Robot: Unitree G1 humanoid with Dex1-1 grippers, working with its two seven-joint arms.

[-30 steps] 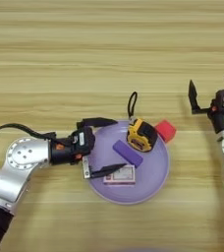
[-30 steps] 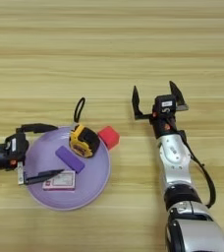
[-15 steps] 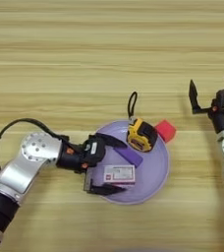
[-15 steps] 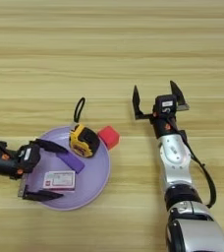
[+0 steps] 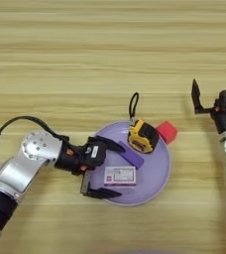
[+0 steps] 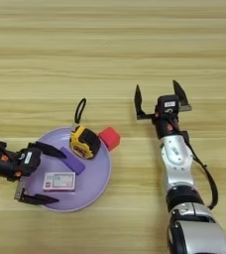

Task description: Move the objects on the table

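light wooden tabletop [image 5: 85, 59] with horizontal grain fills the frame, and a round lilac plate [image 5: 160, 174] sits at lower centre. on it lie a small flat white box [image 5: 119, 175], a purple block [image 5: 131, 154] just above it, and a yellow-and-black tape measure [image 5: 142, 136] whose black strap loops up off the rim; a small red cube [image 5: 166, 132] rests at the plate's upper right edge. the left end effector [image 5: 106, 169] reaches in from the lower left, fingers spread wide apart, one above and one below the white box, holding nothing. the box looks like its target: closing squarely on the long sides should keep the thin box from skidding on the plate. the right end effector [image 6: 160, 101] hangs idle at centre right, fingers wide apart and empty.
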